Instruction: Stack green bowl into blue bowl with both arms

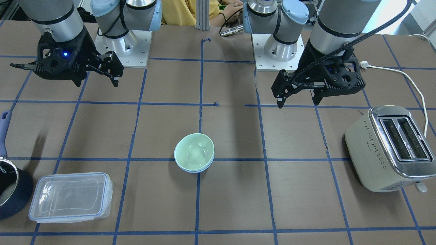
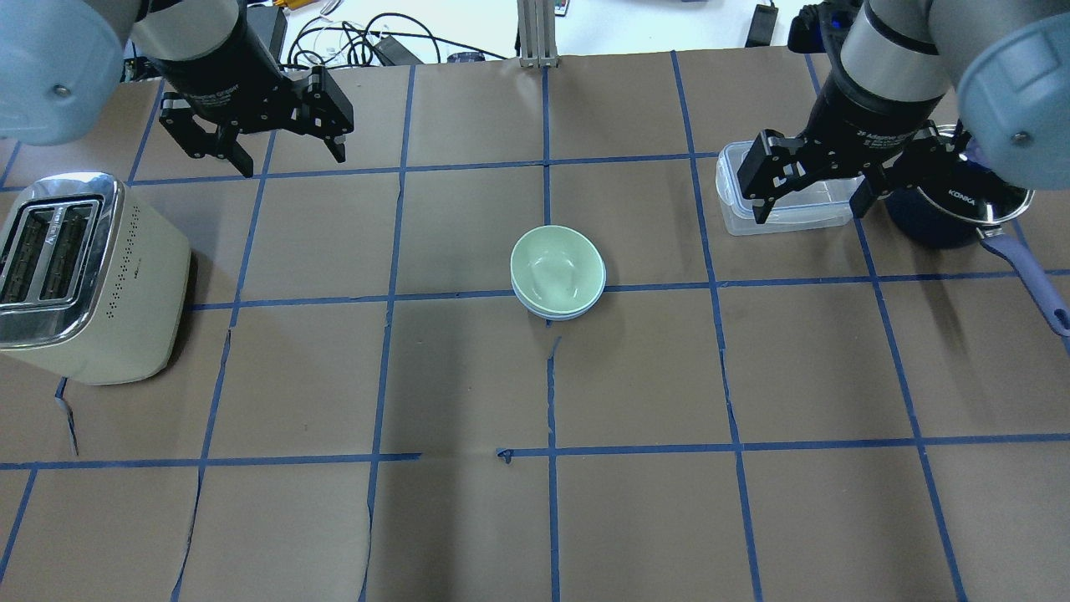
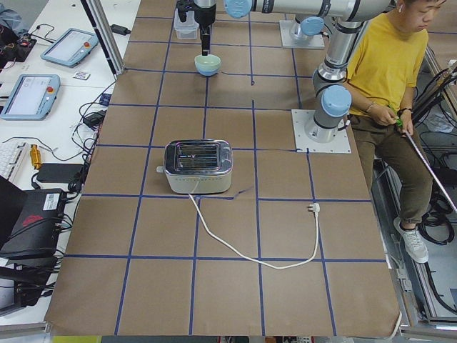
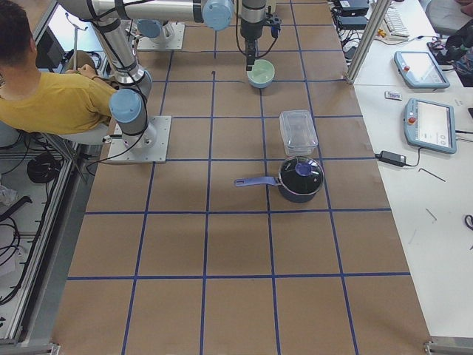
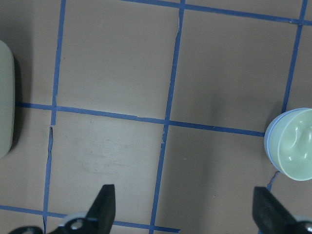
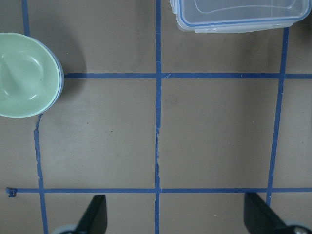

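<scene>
The green bowl (image 1: 194,151) sits nested inside the blue bowl (image 1: 192,169) at the middle of the table; only the blue bowl's rim and lower wall show under it. The stack also shows in the overhead view, green bowl (image 2: 556,266) in blue bowl (image 2: 558,315). My left gripper (image 1: 299,101) is open and empty, raised well off to the bowls' side, towards the toaster; it also shows in the overhead view (image 2: 292,160). My right gripper (image 1: 97,83) is open and empty, raised over the container side; it also shows in the overhead view (image 2: 809,213).
A cream toaster (image 1: 388,149) with a white power cord (image 1: 408,78) stands on my left side. A clear plastic container (image 1: 69,197) and a dark saucepan (image 1: 10,194) with a blue handle stand on my right side. A person in yellow (image 3: 389,57) sits behind the arm bases.
</scene>
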